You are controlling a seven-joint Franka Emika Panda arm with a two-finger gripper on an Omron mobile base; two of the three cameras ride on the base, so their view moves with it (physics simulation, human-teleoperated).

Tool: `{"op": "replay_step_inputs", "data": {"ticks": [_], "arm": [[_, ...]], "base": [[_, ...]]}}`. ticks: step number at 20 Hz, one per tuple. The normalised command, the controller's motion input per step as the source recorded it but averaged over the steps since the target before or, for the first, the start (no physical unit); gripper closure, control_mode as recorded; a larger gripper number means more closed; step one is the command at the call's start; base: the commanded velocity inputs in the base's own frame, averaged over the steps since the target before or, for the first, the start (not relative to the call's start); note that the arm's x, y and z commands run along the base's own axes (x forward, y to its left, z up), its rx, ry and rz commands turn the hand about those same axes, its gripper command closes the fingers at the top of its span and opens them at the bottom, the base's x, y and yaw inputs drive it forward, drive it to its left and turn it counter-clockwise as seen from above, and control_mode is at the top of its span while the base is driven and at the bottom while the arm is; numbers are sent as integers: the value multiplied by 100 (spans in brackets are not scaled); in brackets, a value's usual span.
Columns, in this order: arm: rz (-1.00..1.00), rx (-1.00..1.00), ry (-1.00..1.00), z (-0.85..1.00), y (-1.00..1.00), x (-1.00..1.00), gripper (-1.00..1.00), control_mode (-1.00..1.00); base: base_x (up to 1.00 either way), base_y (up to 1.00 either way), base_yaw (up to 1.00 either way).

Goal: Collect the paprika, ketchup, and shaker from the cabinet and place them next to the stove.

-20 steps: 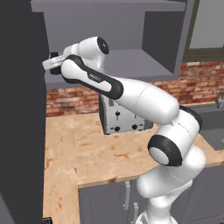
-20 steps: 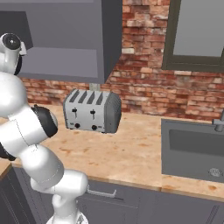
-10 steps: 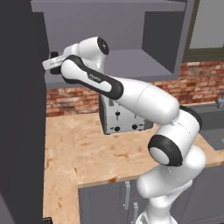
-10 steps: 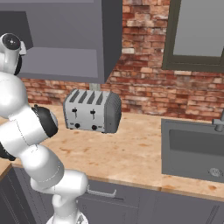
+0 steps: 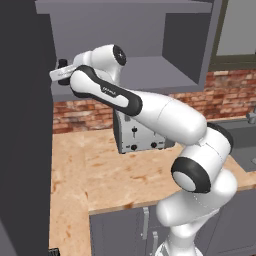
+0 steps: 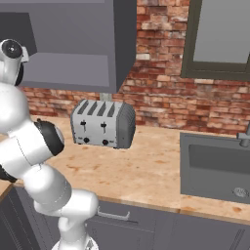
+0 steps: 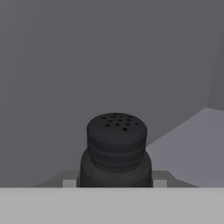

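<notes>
While the arm reaches to the upper left of the left base view, the claw (image 7: 115,183) pinches the black shaker (image 7: 116,151) inside the grey cabinet (image 5: 150,30), above the shelf.

Shaker (image 7: 116,151): small black cylinder, ridged body, narrower top dotted with holes, upright, seen from above in hand view, pale finger pads touching both sides. Cabinet (image 5: 150,47): matte grey, open, plain grey shelf inside; shaker sits at its left end, above counter, before grey back wall.
</notes>
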Motion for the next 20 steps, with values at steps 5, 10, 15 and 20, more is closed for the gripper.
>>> {"op": "replay_step_inputs", "data": {"ticks": [5,10,15,20], "arm": [[2,7,-12,-8,-26,-32,100,-100],[3,6,-11,0,-39,-50,100,-100],[1,1,-8,18,-38,-56,100,-100],[0,0,0,38,-54,-46,100,-100]], "base": [[0,0,0],[0,0,0],[0,0,0],[0,0,0]]}}
